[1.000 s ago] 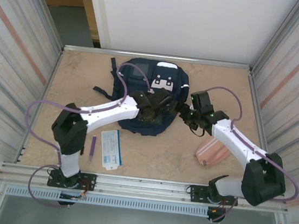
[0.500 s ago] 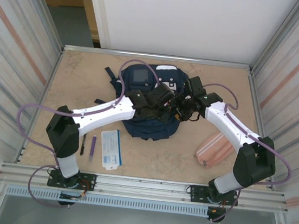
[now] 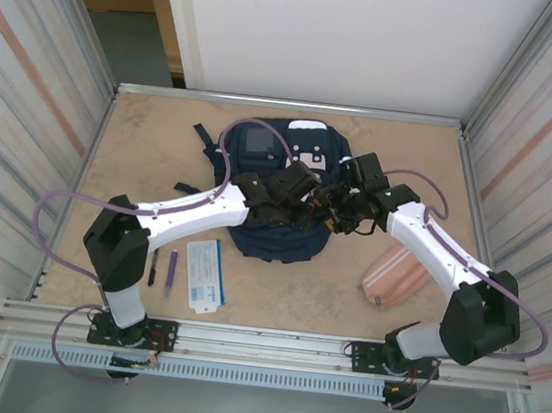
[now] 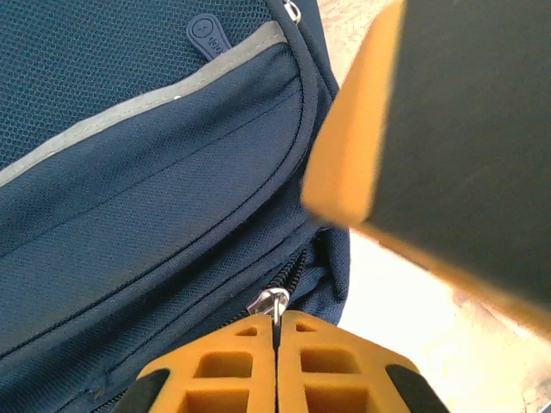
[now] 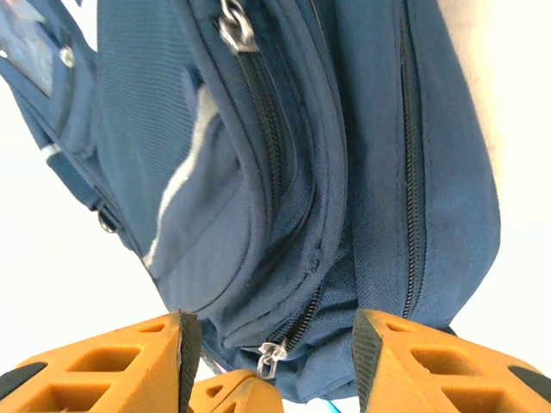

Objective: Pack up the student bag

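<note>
The navy student bag (image 3: 270, 238) lies flat at the table's far middle, grey square patch up. My left gripper (image 4: 276, 323) is shut on a silver zipper pull (image 4: 271, 301) at the bag's (image 4: 155, 198) right corner, beside a closed zipper. In the overhead view the left gripper (image 3: 306, 210) and the right gripper (image 3: 336, 206) meet at the bag's right edge. My right gripper (image 5: 274, 320) stands open astride that same corner of the bag (image 5: 284, 172), fabric filling the gap between its fingers. The zipper pull (image 5: 269, 357) hangs between them. One right finger (image 4: 430, 129) looms blurred beside the bag.
A pink striped pouch (image 3: 395, 279) lies at the near right. A white and blue booklet (image 3: 205, 273), a purple pen (image 3: 171, 270) and a black pen (image 3: 152, 272) lie at the near left. Corrugated walls close in both sides.
My right arm has turned a little at the bag's corner and its jaws have narrowed around the fabric. The left gripper stays shut on the zipper pull.
</note>
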Action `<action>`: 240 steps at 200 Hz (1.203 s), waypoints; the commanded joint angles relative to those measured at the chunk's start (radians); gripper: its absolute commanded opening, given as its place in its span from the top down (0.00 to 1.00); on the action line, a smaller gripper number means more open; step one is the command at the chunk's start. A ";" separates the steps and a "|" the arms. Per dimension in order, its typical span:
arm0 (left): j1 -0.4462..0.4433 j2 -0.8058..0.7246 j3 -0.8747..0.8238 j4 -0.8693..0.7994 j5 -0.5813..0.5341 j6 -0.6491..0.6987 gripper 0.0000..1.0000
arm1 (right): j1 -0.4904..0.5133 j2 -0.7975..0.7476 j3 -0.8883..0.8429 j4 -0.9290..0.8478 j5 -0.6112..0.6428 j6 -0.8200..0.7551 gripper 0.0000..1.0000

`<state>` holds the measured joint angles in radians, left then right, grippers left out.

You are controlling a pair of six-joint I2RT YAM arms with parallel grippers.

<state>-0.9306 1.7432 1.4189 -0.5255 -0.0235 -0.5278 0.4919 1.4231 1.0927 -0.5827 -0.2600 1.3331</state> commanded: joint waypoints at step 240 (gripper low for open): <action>0.295 -0.475 -0.464 0.064 -0.043 0.017 1.00 | -0.213 0.069 0.047 0.027 -0.198 -0.210 0.88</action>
<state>-0.6445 1.3670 0.9565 -0.4580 -0.0624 -0.5514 0.3359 1.4937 1.0946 -0.5144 -0.4656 1.2362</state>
